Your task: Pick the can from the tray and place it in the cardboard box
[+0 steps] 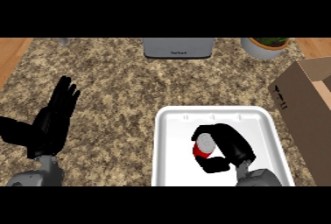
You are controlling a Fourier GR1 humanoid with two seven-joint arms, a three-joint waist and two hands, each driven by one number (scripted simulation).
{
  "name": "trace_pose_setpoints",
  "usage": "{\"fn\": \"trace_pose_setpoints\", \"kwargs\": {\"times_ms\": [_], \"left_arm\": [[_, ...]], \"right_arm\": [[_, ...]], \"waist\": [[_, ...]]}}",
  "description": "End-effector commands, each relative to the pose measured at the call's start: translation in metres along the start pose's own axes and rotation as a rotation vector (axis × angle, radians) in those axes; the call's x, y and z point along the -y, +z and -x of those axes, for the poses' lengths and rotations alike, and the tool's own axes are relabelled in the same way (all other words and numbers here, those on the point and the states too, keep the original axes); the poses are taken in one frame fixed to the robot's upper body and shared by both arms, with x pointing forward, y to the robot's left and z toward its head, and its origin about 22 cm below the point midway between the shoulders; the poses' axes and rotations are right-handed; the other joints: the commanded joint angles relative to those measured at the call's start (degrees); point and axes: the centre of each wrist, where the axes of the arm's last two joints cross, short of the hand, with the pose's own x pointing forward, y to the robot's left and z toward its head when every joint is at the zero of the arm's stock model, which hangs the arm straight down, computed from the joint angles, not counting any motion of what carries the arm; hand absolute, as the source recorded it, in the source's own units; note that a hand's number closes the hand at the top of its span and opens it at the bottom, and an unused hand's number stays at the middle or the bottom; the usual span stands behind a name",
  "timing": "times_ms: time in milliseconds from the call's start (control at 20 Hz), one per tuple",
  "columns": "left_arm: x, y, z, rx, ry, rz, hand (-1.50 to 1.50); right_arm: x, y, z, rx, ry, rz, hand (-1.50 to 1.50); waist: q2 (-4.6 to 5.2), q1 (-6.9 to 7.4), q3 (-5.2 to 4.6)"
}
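Note:
A red can with a grey top (pixel 204 146) lies in the white tray (pixel 174 131) at the lower right of the head view. My right hand (pixel 229 144) is over the tray with its fingers and thumb curled round the can, hiding part of it. The cardboard box (pixel 304 105) stands open at the right edge, just beside the tray. My left hand (pixel 55 116) rests open at the left, fingers straight and pointing up, far from the tray.
A grey appliance (pixel 178 48) sits at the back centre of the speckled counter (pixel 116 87). A white pot with a green plant (pixel 265 46) stands at the back right. Wooden edges show at both upper corners.

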Motion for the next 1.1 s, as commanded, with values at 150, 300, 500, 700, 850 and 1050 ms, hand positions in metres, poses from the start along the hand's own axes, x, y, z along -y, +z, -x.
{"fn": "trace_pose_setpoints", "kwargs": {"times_ms": [150, 300, 500, 700, 850, 1050], "left_arm": [[-0.004, -0.020, -0.009, 0.014, -0.005, -0.014, 0.00], [0.015, -0.014, 0.025, 0.003, -0.008, 0.014, 0.00], [-0.004, -0.010, 0.011, -0.007, -0.003, -0.009, 0.00], [-0.012, 0.006, -0.005, -0.010, -0.014, 0.019, 0.00], [0.002, -0.006, 0.008, -0.001, -0.005, -0.001, 0.00], [0.007, -0.001, -0.006, 0.003, -0.002, 0.013, 0.00]], "right_arm": [[-0.001, -0.007, -0.004, 0.046, 0.088, 0.066, 1.50], [0.010, 0.001, -0.017, 0.039, 0.132, 0.126, 1.50], [-0.045, 0.008, -0.042, -0.058, 0.324, 0.214, 1.50], [-0.059, 0.013, -0.060, -0.056, 0.414, 0.322, 1.50], [-0.047, 0.014, -0.075, -0.015, 0.445, 0.382, 1.50], [-0.029, 0.050, -0.124, 0.027, 0.527, 0.407, 1.50]], "waist": [[0.07, -0.11, 0.01], [0.08, -0.32, 0.00], [-0.09, -0.43, -0.04], [-0.13, 0.06, 0.00], [0.03, -0.20, 0.00], [-0.15, -0.25, -0.03]]}}
